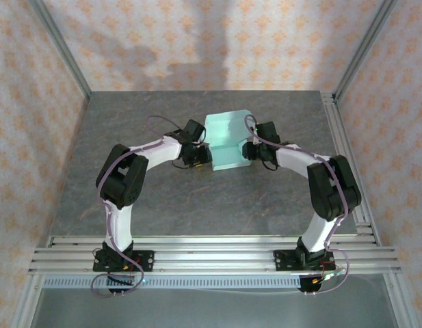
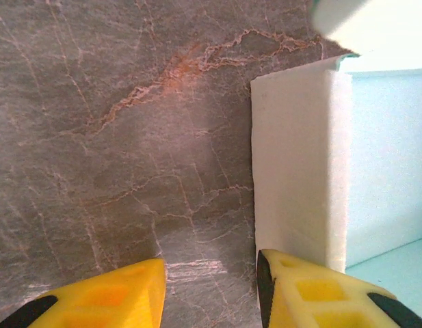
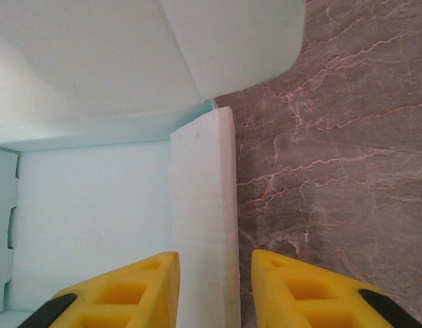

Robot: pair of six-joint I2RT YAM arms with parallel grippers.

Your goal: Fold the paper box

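Surface: grey marbled table (image 1: 197, 205), patterned walls.
Where: paper box (image 1: 228, 140) mid-table, half-raised, between my arms.
Left gripper (image 2: 211, 273): narrow, empty, beside a wall.
Right gripper (image 3: 216, 263): narrow, straddling a wall; pinch unclear.
Handling: I judge it light, floppy card; hold near creases.

Box (image 1: 228, 140) pale mint-green; table (image 1: 197, 198) grey marble, pinkish veins; end effector fingers (image 2: 115, 297) yellow; walls (image 1: 33, 102) cream, orange floral.

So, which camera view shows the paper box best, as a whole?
The top external view: the whole paper box sits there, partly folded, walls raised. The left wrist view gives its left wall up close, the right wrist view its right wall.
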